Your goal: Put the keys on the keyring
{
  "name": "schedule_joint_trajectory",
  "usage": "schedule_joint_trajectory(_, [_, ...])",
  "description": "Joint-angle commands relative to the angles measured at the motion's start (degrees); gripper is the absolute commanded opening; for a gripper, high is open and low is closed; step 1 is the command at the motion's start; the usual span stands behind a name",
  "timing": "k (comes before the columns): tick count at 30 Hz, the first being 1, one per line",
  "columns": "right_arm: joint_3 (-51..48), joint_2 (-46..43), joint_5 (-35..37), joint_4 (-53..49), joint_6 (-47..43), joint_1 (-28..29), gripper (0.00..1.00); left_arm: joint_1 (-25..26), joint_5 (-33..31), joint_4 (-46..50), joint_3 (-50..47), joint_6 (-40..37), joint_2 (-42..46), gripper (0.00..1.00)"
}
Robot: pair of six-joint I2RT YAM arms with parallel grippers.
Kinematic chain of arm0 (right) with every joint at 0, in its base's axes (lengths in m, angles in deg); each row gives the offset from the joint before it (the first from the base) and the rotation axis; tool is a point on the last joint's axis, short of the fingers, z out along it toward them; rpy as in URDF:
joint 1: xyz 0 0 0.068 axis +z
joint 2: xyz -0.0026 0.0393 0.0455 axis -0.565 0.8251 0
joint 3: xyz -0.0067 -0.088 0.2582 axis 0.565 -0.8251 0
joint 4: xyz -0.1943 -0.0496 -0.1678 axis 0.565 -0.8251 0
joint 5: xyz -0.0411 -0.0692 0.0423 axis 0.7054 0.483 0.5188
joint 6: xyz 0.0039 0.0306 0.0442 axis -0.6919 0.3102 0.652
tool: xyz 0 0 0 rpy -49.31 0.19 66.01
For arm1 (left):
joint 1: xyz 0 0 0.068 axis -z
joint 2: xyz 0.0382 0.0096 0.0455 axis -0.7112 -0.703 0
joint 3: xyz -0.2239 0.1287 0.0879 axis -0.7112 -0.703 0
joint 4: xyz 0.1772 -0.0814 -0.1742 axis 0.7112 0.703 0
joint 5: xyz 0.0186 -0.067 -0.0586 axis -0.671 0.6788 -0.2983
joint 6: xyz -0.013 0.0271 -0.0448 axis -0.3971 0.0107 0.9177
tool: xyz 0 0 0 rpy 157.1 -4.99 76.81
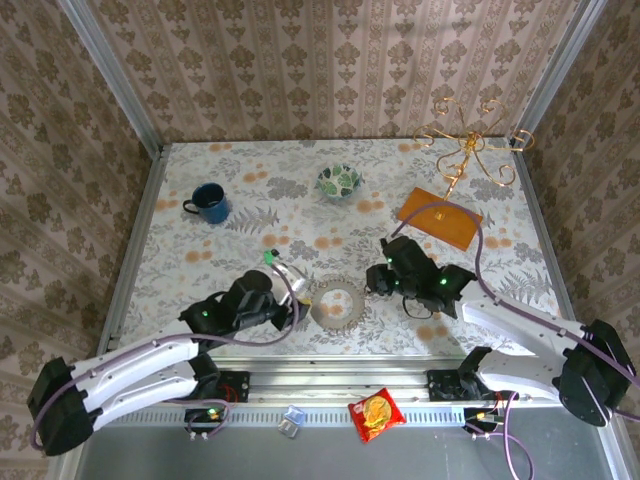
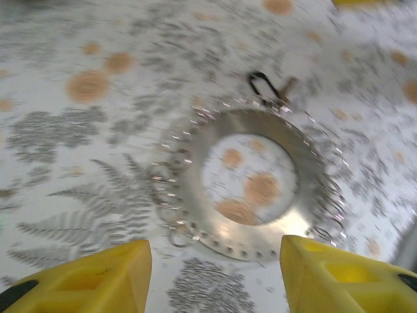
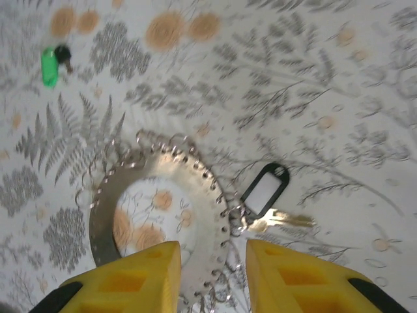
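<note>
The keys (image 1: 273, 260) lie on the table with their bright green head (image 3: 49, 67) up-left of the flat silver disc (image 1: 337, 303). A black-framed key tag rests at the disc's right edge with a brass key (image 3: 287, 220) beside it; the disc itself is the keyring. My left gripper (image 1: 302, 294) sits just left of the disc, and its yellow fingers (image 2: 98, 277) stand apart around bare table, left gripper (image 2: 215, 280). My right gripper (image 1: 374, 283) hangs over the disc's right rim, right gripper (image 3: 212, 277) open, nothing held.
The silver disc (image 2: 251, 225) carries many small wire rings round its rim. A blue mug (image 1: 209, 203), a patterned bowl (image 1: 340, 181), an orange board (image 1: 440, 218) and a gold wire stand (image 1: 470, 145) are at the back. A red packet (image 1: 376, 413) lies off the table's front edge.
</note>
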Motion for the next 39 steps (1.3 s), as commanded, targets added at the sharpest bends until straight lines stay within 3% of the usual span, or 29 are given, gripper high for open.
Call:
schedule_joint_trajectory(1, [-1.4,-2.2,-1.0,0.4,1.6,-1.4,0.33,4.1,2.2,5.2,3.7,-5.4,-5.0,0.54])
schedule_joint_trajectory(7, [-1.5,-1.5,-1.7,1.0,0.1,-2.1,0.32,7.7,3.5,6.4,9.5,-9.5,-16.4,0.53])
schedule_joint_trajectory(17, [-2.6,-1.0,-2.2,1.9,-0.3,-2.5,0.32,7.8,10.0,7.6,15.5,-10.9,-30.0,0.5])
schedule_joint_trajectory(39, [-3.0,-1.5,-2.3,1.0,-1.6,-3.3,0.32,7.1,9.7,12.5,20.4,-9.6,-38.3,0.34])
